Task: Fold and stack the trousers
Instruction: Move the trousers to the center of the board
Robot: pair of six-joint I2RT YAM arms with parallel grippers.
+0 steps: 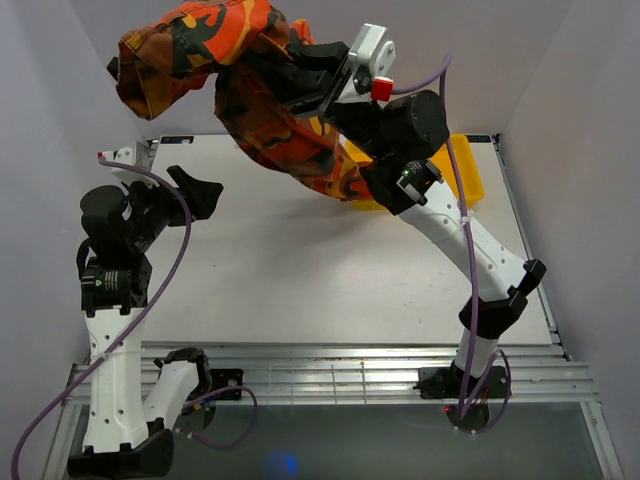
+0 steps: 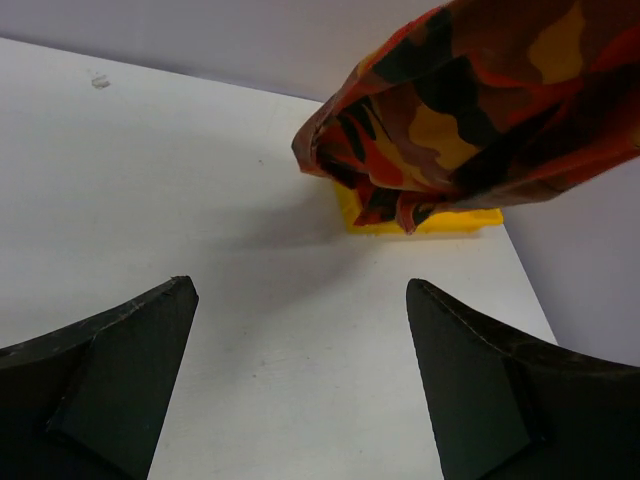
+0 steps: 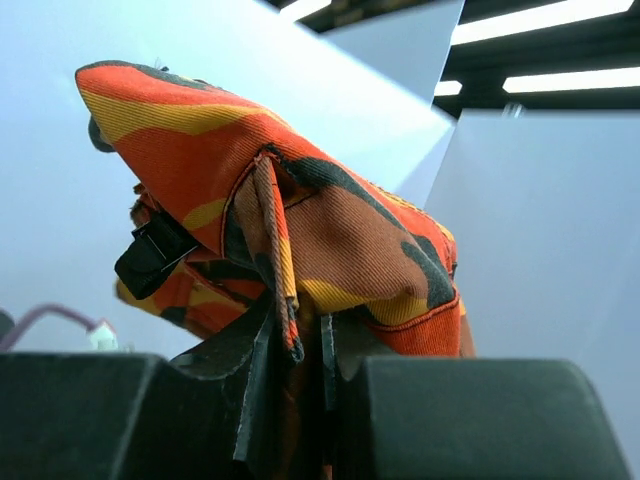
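The camouflage trousers (image 1: 215, 50) in orange, red, yellow, brown and black hang bunched in the air above the table's far side, lifted clear of the table. My right gripper (image 1: 300, 75) is shut on their cloth and holds them high; in the right wrist view the fabric (image 3: 300, 230) is pinched between the fingers (image 3: 255, 390). The lower end of the trousers (image 2: 460, 120) hangs over the yellow tray in the left wrist view. My left gripper (image 1: 200, 190) is open and empty, high over the table at the left, apart from the trousers.
A yellow plastic tray (image 1: 465, 175) stands at the table's far right, partly behind the right arm; its edge shows in the left wrist view (image 2: 420, 222). White walls close in the white table (image 1: 300, 280) on three sides. A metal rail runs along the near edge.
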